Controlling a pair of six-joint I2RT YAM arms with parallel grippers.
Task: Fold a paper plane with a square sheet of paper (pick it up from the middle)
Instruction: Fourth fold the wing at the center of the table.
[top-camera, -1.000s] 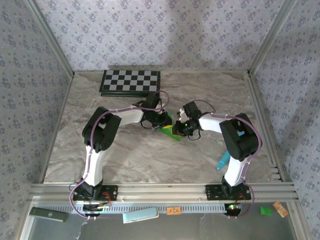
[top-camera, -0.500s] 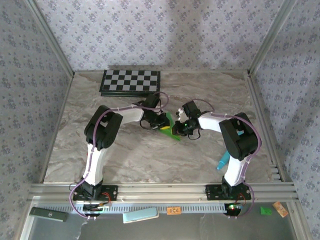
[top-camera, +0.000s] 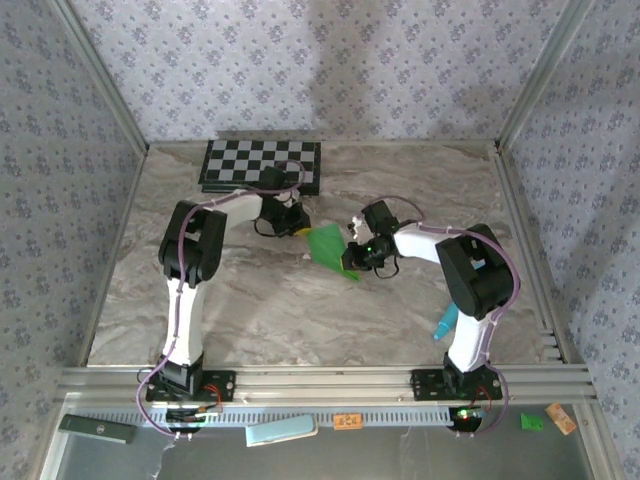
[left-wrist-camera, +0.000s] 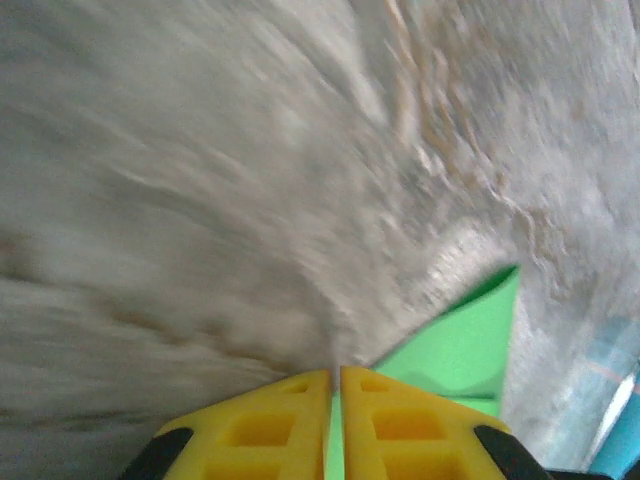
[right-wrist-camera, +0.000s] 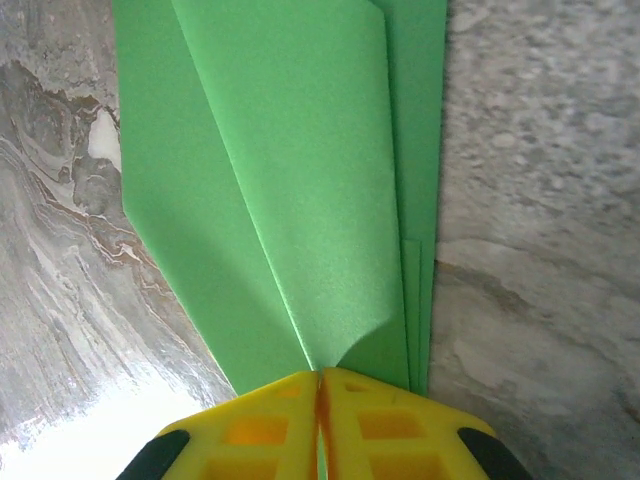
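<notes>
- The paper plane (right-wrist-camera: 290, 180) is a bright green sheet, partly folded, with slanted flaps layered over one another. It sits mid-tabletop (top-camera: 250, 300) between the two arms, a little in front of the checkerboard (top-camera: 262, 165). Whether it lies flat or is lifted slightly I cannot tell.
- The right pincer (right-wrist-camera: 318, 385) is pressing down on top of the plane, just where two flaps meet at a crease, with its yellow fingers pressed together.
- The left pincer (left-wrist-camera: 335, 395) is also closed, and a thin strip of green shows between its fingers. It seems to be sliding over the plane to its far end. That view is blurred, so how hard it presses is unclear.
- Tearing risk: with the plane pressed down by the right pincer, any pull would load thin paper directly. It would likely rip at the creased point under the right pincer.
- Slipping risk: if the right pincer presses too lightly, a tug or twist could free the paper and let the flaps spring open.
- Skew risk: uneven pressure from the two pincers could drag the layers out of line, so the next crease lands off centre.
- Buckling risk: bringing the arms closer together could bow the sheet and leave stray wrinkles.
</notes>
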